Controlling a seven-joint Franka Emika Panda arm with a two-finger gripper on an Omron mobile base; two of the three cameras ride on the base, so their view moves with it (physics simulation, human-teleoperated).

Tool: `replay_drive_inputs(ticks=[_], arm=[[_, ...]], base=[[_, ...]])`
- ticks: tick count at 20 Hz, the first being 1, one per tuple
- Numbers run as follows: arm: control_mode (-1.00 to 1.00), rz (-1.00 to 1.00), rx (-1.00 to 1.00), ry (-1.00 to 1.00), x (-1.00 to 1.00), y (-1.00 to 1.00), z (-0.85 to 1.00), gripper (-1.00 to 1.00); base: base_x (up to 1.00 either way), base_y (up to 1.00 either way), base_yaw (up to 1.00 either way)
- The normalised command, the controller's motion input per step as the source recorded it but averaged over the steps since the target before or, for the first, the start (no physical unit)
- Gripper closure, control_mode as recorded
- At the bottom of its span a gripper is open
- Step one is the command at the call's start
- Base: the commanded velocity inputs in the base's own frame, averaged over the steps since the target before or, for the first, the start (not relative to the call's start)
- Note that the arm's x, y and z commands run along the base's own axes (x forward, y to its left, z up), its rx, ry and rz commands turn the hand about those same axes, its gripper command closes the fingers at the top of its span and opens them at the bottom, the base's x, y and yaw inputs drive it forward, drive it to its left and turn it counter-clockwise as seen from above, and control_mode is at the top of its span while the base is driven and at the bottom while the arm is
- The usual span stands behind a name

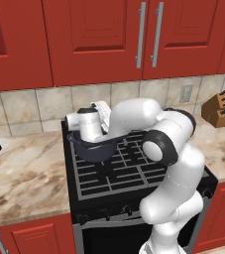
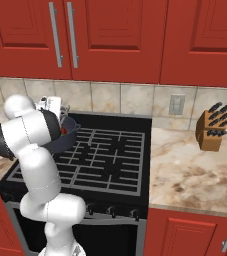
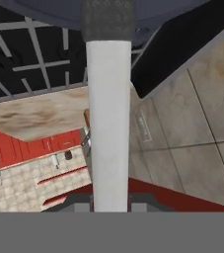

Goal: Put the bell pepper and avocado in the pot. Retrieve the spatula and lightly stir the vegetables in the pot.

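From the left base view, you have the arm folded over the stove (image 1: 134, 168), its hand down at the pot (image 1: 95, 149) on the rear left burner. The pincer itself is hidden behind the wrist here. The pot sits close to the stove's left edge, with marble worktop (image 1: 25, 173) beyond it and the tiled wall just behind, so room to swing is tight at the back and freer toward the front grates.

From the right base view, your elbow covers much of the pot (image 2: 67, 134); a sliver of the red bell pepper (image 2: 64, 131) shows inside its rim. The knife block (image 2: 212, 131) stands well apart on the right worktop, no concern.

In the hand view, the pincer (image 3: 108, 205) is clenched on the spatula (image 3: 108, 123), whose pale handle runs up to a dark head (image 3: 107, 20) at the pot's wall (image 3: 44, 12).

My judgement: the risk is a broad stirring stroke levering against the rim and shoving the pot off its burner, or flicking the small pepper out. Keep strokes short. I cannot tell whether the avocado is inside.
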Motion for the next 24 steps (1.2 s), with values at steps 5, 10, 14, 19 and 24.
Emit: replay_drive_inputs(ticks=[5, 10, 14, 19, 24], arm=[[-1.00, -0.01, -0.03, -0.05, 0.27, 0.13, 0.03, 1.00], [-1.00, -0.03, -0.06, -0.09, 0.47, 0.06, 0.01, 1.00], [-1.00, 0.00, -0.03, -0.02, 0.02, 0.00, 0.14, 1.00], [-1.00, 0.00, -0.01, 0.00, -0.10, 0.00, 0.00, 1.00], [-1.00, 0.00, -0.03, -0.04, -0.02, -0.01, 0.00, 1.00]], base=[[0.00, 0.00, 0.00], [0.00, 0.00, 0.00], [0.00, 0.00, 0.00], [0.00, 0.00, 0.00], [0.00, 0.00, 0.00]])
